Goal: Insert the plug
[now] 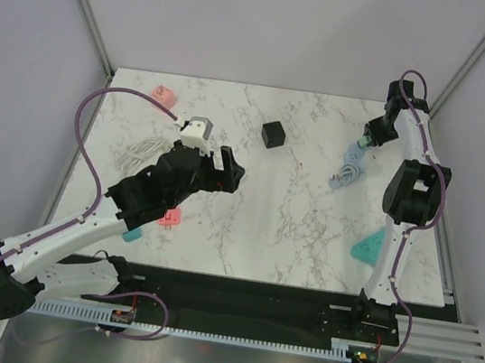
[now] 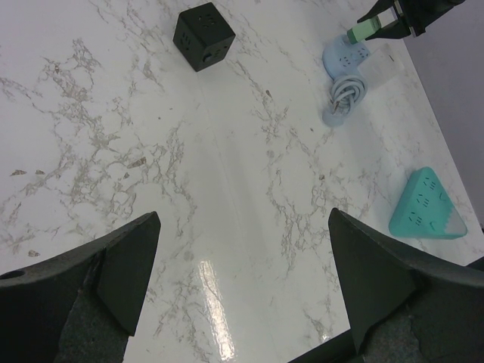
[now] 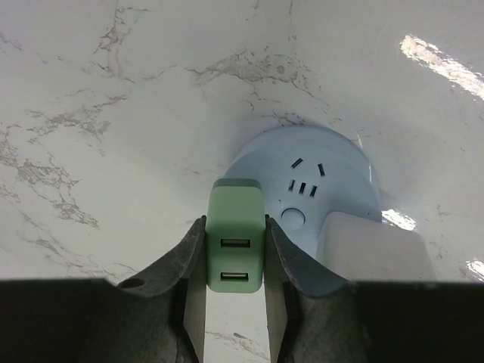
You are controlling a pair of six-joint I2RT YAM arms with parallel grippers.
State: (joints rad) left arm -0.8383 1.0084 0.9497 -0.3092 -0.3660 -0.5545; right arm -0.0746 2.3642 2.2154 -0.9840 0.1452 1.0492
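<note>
I am at the carry-and-align step: the plug is in my grip but, as far as I can judge, not yet seated. My right pincer is pinching the green plug by its two flat sides, with its two USB ports facing my wrist camera. That puts the prongs on the far side, where I cannot see them. In the overhead view this is at about 2 o'clock on the table.

The plug hangs over the near rim of the round blue socket. The socket's slots show at about 1 o'clock from the plug in my wrist view, so I am off to one side of them. A white block sits on the socket's right part, just beside the slots.

My left pincer is spread wide and holds nothing. It hovers over bare marble well apart from the work. The black cube lies at its 12 o'clock and the teal triangular socket at its 3 o'clock.

Next I need a short shift toward 1 o'clock to bring the hidden prongs over the slots. I must match their angle, stay off the white block, and then press straight down without letting the light socket slide.
</note>
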